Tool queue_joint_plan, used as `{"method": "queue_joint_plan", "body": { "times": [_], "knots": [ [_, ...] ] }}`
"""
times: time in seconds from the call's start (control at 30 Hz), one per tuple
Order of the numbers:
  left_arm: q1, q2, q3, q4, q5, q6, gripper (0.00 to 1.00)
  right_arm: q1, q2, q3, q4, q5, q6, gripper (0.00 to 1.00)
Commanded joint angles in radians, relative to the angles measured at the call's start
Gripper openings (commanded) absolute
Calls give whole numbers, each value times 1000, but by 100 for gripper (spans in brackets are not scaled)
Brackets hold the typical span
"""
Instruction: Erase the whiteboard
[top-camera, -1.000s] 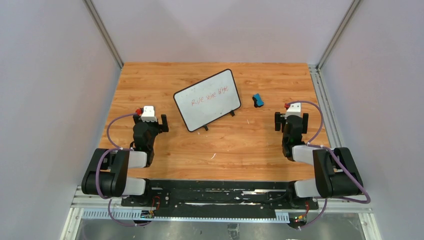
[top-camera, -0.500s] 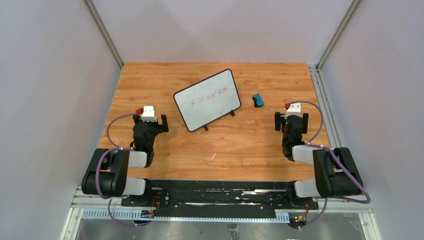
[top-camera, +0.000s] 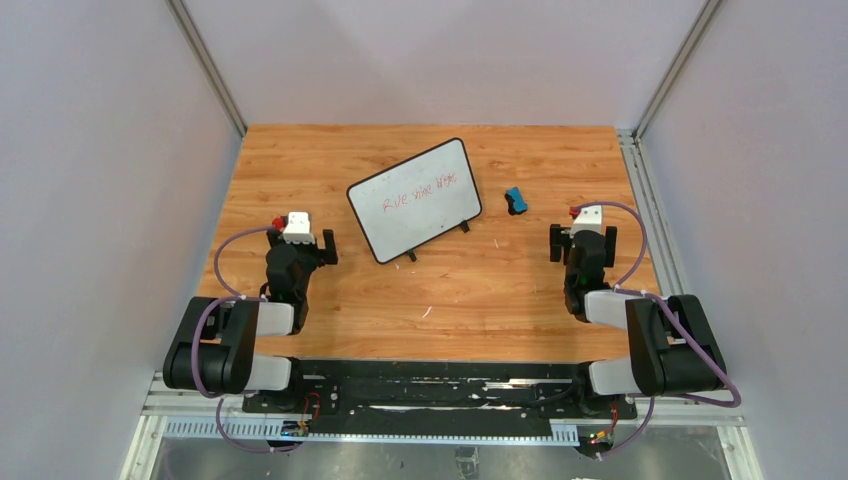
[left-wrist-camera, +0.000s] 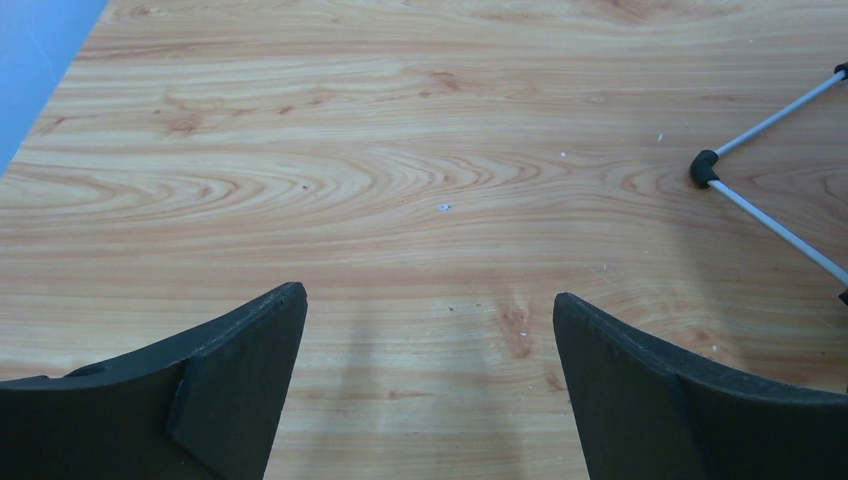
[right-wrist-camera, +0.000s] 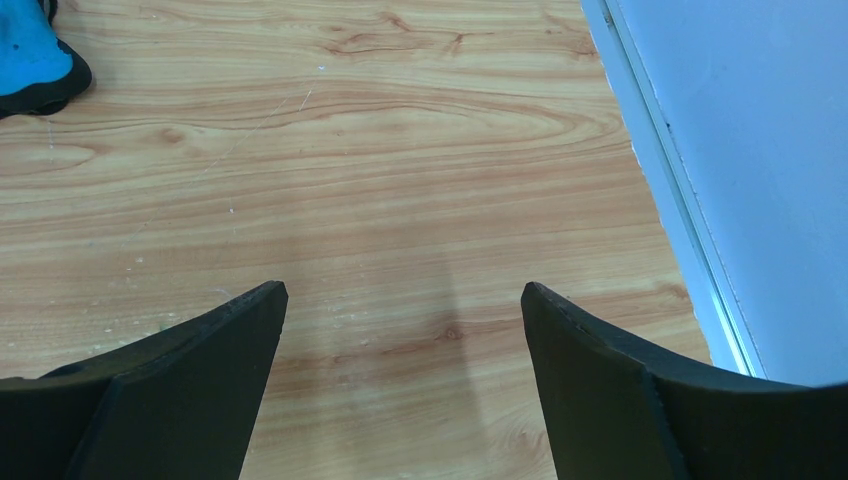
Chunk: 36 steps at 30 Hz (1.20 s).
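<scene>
The whiteboard (top-camera: 415, 198) lies tilted at the middle back of the wooden table (top-camera: 480, 290), with red writing across it. One of its black feet (left-wrist-camera: 705, 168), on thin pale rods, shows at the right edge of the left wrist view. A small blue-and-black eraser (top-camera: 515, 200) sits just right of the board and appears in the top left corner of the right wrist view (right-wrist-camera: 30, 55). My left gripper (top-camera: 300, 240) (left-wrist-camera: 430, 300) hovers open, near and left of the board. My right gripper (top-camera: 583, 238) (right-wrist-camera: 400, 295) is open, near and right of the eraser. Both hold nothing.
Grey walls close in the table on the left, back and right. A metal rail (right-wrist-camera: 660, 170) runs along the table's right edge, close to my right gripper. Bare wood lies between the two grippers and in front of the board.
</scene>
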Motion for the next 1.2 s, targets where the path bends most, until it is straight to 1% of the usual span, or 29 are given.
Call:
{"method": "queue_joint_plan", "body": {
  "times": [0.0,0.03,0.07,0.1,0.13,0.17,0.2,0.27,0.3,0.37,0.4,0.43,0.47,0.53,0.57,0.63,0.7,0.8,0.87,0.93,1.07,1.17],
  "knots": [
    [-4,-5,19,32,46,36,98,-20,-12,-7,24,-8,13,88],
    [-4,-11,20,26,54,39,98,-20,-11,-9,29,-6,12,85],
    [-4,-17,22,20,52,40,98,-20,-14,-10,29,-7,11,79],
    [-4,-24,26,7,45,37,98,-20,-17,-9,29,-13,8,69],
    [-4,-31,30,-9,40,34,98,-20,-13,5,28,-35,-11,52],
    [-4,-35,32,-17,36,32,98,-18,-11,36,-19,-46,-25,30],
    [-4,-37,34,-20,35,32,98,-17,-11,101,-129,-44,-14,18],
    [-4,-35,38,-22,37,34,98,-17,20,301,-499,-61,42,2],
    [-4,-33,40,-27,37,32,98,-17,55,421,-676,-95,53,1],
    [-4,-30,45,-33,40,34,98,-17,140,662,-1007,-180,76,0],
    [-4,-30,46,-35,41,34,98,-17,181,764,-1120,-227,88,0],
    [-4,-31,46,-37,41,34,99,-17,217,849,-1208,-275,105,1],
    [-4,-31,46,-38,42,34,97,-17,250,928,-1286,-316,143,1],
    [-4,-30,46,-37,42,35,94,-17,295,1070,-1433,-335,238,1],
    [-4,-30,46,-37,42,34,94,-19,311,1126,-1479,-346,255,1],
    [-4,-31,46,-37,39,34,94,-20,343,1220,-1514,-429,206,1],
    [-4,-30,46,-37,38,33,94,-15,407,1317,-1592,-434,166,1],
    [-4,-32,48,-40,45,36,92,1,528,1488,-1732,-351,111,1],
    [-4,-36,48,-44,50,37,92,8,599,1587,-1809,-331,75,6],
    [-4,-39,47,-45,55,40,94,8,660,1633,-1821,-362,59,13],
    [-4,-53,45,-52,62,43,97,9,733,1693,-1837,-450,6,34],
    [-4,-64,48,-69,65,43,99,9,760,1712,-1835,-495,-14,43]
  ]
}}
